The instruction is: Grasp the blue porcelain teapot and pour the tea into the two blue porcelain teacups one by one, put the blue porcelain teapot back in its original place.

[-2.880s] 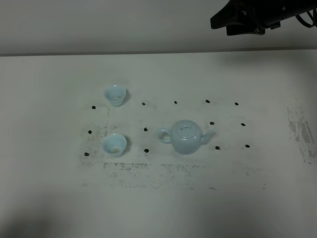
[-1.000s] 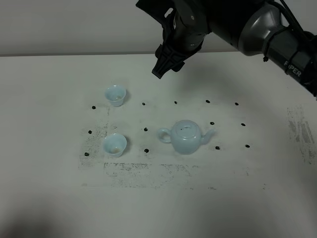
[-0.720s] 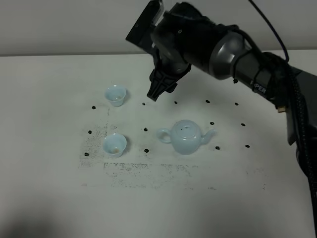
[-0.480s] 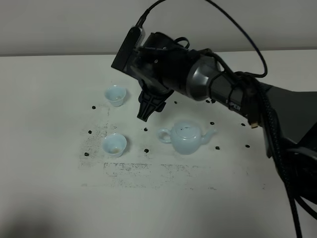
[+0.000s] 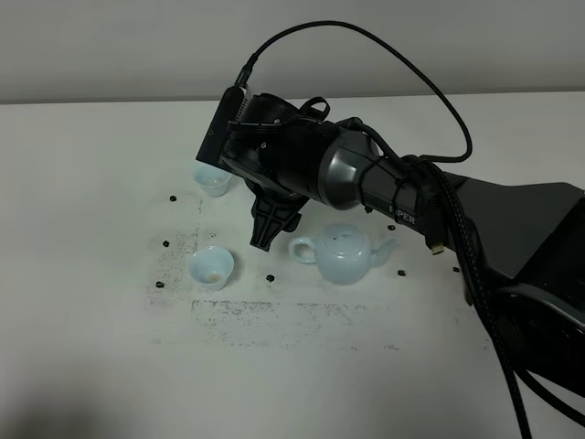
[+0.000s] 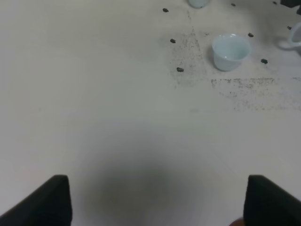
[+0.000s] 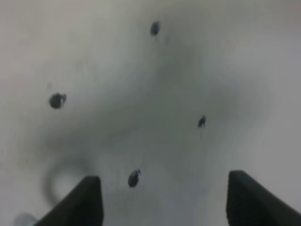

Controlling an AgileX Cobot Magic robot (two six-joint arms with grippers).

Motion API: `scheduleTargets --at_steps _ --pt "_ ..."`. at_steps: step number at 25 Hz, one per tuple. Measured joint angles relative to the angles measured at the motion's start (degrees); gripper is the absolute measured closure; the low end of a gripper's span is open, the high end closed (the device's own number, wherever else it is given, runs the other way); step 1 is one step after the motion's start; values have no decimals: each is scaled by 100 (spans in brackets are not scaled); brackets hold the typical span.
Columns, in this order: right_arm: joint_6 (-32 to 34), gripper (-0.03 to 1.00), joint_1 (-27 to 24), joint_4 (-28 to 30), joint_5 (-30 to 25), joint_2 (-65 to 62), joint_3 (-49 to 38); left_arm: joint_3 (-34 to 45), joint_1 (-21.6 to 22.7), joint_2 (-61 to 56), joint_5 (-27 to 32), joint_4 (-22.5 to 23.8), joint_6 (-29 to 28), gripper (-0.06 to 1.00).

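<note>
Hanging beside the teapot (image 5: 345,256) handle, the right gripper (image 5: 264,236) has jaws wide open.

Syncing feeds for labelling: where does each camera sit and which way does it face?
Exterior high: mounted high, looking down on table, teapot and right tool.
Left wrist: on the left arm, looking across the table at the near teacup; left tool's tips show.
Right wrist: close above black dots, blurred; right tool's tips show.
Shared: exterior high and left wrist both show the near teacup.
</note>
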State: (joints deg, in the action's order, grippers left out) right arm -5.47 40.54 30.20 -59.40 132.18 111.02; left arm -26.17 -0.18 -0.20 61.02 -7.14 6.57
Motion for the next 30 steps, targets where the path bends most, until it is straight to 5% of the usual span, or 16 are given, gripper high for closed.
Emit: scheduleTargets --at_steps 30 --pt "0 39 326 -289 -855 32 0 0 0 0 0 0 0 19"
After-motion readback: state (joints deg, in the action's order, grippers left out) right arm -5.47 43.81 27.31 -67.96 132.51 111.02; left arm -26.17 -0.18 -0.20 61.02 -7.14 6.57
